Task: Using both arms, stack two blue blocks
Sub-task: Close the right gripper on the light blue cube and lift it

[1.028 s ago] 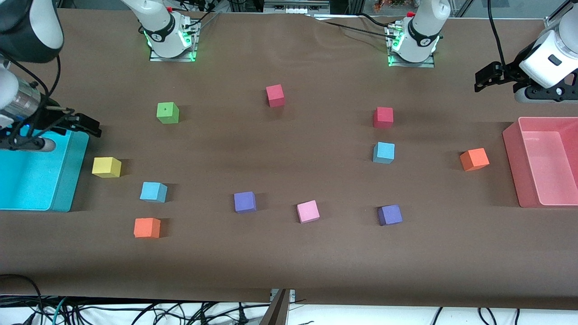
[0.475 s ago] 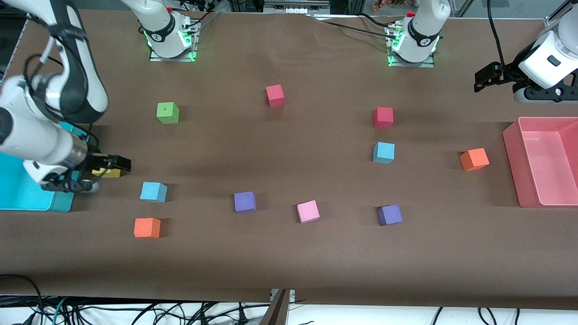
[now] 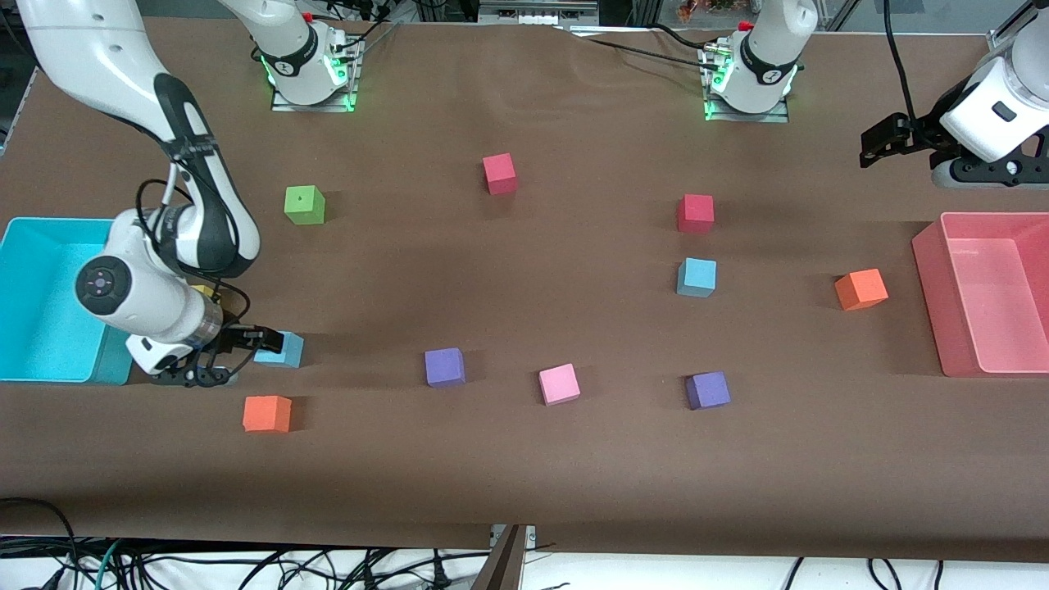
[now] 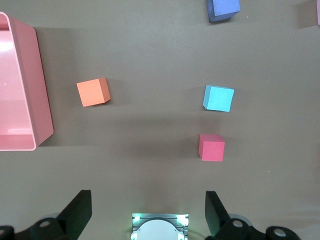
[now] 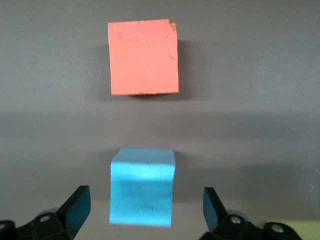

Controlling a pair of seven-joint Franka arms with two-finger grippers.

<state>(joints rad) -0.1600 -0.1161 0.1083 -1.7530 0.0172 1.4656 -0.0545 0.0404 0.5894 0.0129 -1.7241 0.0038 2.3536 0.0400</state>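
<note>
Right gripper (image 3: 266, 342) wide open over blue block (image 3: 279, 348); centre, probably descend more, then close; left gripper (image 3: 881, 141) waits open

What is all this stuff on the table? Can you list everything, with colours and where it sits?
blue blocks: 2, sky blue; one under the right tool, one next to a red block, toward the left arm's end.
red blocks: 2; one mid-table near the bases, one.
orange blocks: 2; one nearest the camera, one beside the pink bin.
purple blocks: 2; and.
pink block: 1, between the purple ones.
green block: 1.
yellow block: 1, mostly hidden by the right arm.
cyan bin: 1, right arm's end.
pink bin: 1, left arm's end.
right tool: black, open.
left tool: black, open, waiting above the pink bin's end.
</note>
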